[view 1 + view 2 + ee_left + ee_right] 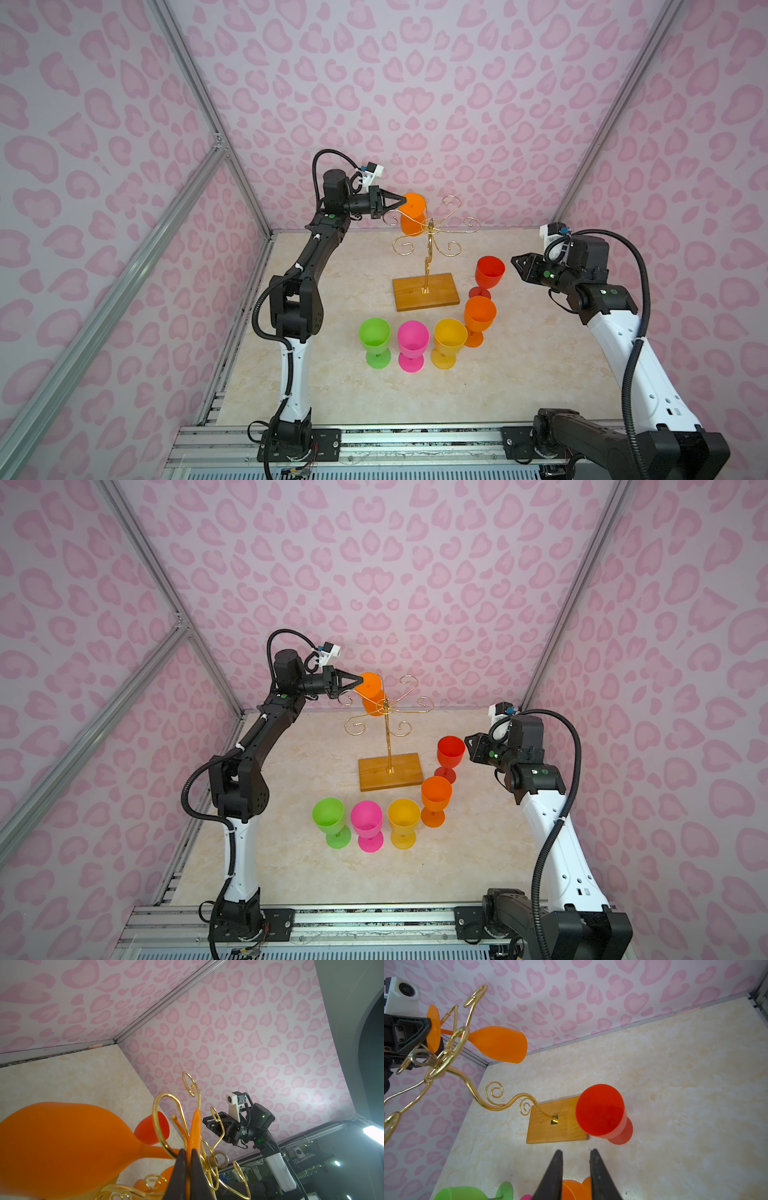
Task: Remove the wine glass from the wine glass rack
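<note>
- The left gripper's fingers (180, 1169) are pressing together on the thin edge of the orange wine glass's foot, as the left wrist view is showing.
- In both top views the left gripper (402, 200) (360, 680) is reaching in level from the left and pinching that foot at the top of the rack.
- The orange wine glass (412, 220) (500, 1044) is hanging upside down on the wine glass rack (415, 293), foot up and bowl down. Its stem is sitting in a curled gold arm on the rack's far left side.
- The right gripper's fingers (553, 1176) are standing slightly apart, with nothing between them.
- The right gripper (513, 260) (466, 740) is hovering above the table (532, 374), to the right of the rack and near the red glass (490, 271).
- The red glass is standing upright just beside the right end of the rack's wooden base (374, 778).
- Four more glasses are standing upright in front of the base: a second orange glass (480, 312), then a yellow glass (450, 336), a pink glass (412, 337) and a green glass (375, 333), running leftward.
</note>
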Tool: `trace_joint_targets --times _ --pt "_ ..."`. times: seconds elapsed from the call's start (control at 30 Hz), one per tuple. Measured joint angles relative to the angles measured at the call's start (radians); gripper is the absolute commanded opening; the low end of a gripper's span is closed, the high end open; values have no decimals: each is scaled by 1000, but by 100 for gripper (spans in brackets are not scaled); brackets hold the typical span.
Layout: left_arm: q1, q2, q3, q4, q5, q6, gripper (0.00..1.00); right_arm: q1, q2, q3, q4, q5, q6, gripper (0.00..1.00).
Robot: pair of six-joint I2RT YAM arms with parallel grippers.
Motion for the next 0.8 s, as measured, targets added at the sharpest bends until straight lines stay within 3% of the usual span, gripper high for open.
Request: trace_joint_targets --times 0.8 --pt "-3 -4 0 -20 -10 38 2 0 -1 -4 1 -3 0 24"
